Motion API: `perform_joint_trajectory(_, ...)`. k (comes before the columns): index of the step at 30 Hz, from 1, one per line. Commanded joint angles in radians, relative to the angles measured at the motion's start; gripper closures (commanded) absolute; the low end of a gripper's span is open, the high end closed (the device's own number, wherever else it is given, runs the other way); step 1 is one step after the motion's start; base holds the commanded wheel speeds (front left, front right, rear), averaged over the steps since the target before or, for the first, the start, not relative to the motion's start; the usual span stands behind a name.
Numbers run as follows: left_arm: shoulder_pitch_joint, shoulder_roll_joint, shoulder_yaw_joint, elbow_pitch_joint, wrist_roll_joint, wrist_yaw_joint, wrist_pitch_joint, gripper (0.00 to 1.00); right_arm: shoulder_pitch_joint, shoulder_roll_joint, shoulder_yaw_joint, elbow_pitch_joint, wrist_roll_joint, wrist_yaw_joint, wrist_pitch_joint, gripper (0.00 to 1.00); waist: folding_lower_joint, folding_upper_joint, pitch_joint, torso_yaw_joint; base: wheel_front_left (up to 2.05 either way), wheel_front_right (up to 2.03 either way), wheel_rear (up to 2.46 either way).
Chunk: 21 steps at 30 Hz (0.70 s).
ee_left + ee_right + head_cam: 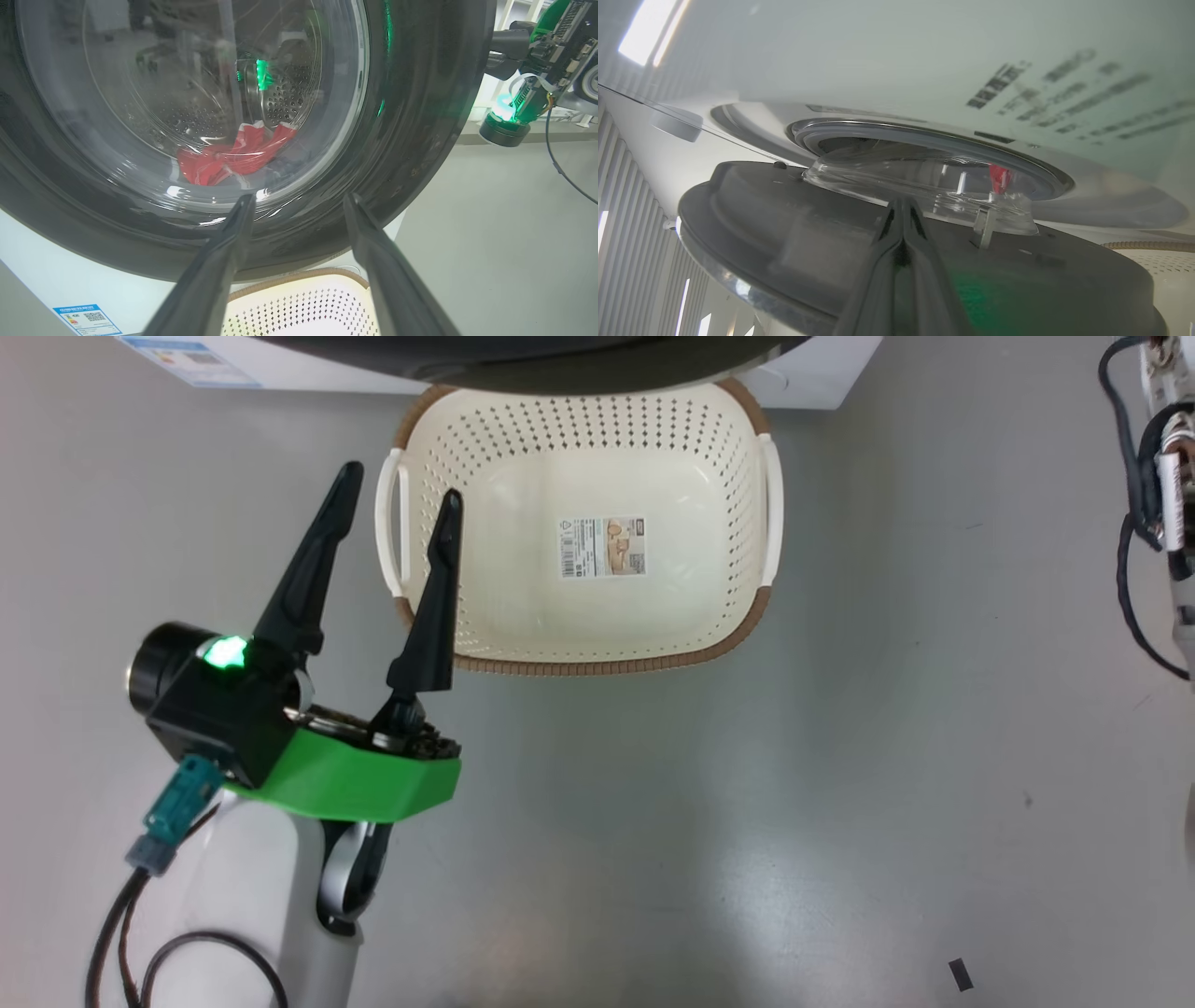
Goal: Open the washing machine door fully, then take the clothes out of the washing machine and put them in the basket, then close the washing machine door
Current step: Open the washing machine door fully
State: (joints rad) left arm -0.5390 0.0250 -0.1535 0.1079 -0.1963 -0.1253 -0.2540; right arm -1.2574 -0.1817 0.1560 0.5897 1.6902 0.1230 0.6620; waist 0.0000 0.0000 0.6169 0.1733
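Note:
The washing machine door has a wide black rim and clear glass. It stands ajar, its glass bowl just off the grey ring of the white washing machine. Red clothes lie in the steel drum behind the glass and show as a red patch. My right gripper is shut, its fingers lying on the door's inner face. My left gripper is open and holds nothing, above the left handle of the basket. Its fingertips point at the door's lower rim.
The cream basket sits on the grey floor right under the door, with a paper label inside. My right arm's wrist and cables are beside the door's right edge. A blue label marks the machine's lower front. A small black scrap lies on the floor.

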Motion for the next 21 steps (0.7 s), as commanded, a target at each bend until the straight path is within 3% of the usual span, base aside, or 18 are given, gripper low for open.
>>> perform_joint_trajectory(1, 0.001, 0.025, 0.035, -0.017, 0.011, -0.005, -0.008, 0.00, 0.029, 0.032, 0.013, -0.034, 0.009, 0.008, 0.016, 1.00, 0.0000, 0.0000, -0.010, -0.007, 0.00, 0.00, 0.00)
perform_joint_trajectory(21, 0.028, 0.025, 0.057, 0.059, 0.007, -0.005, -0.008, 0.00, 0.140, 0.070, 0.068, -0.021, 0.003, 0.008, 0.069, 1.00, 0.0000, 0.0000, -0.087, -0.029, 0.00, 0.00, 0.00)
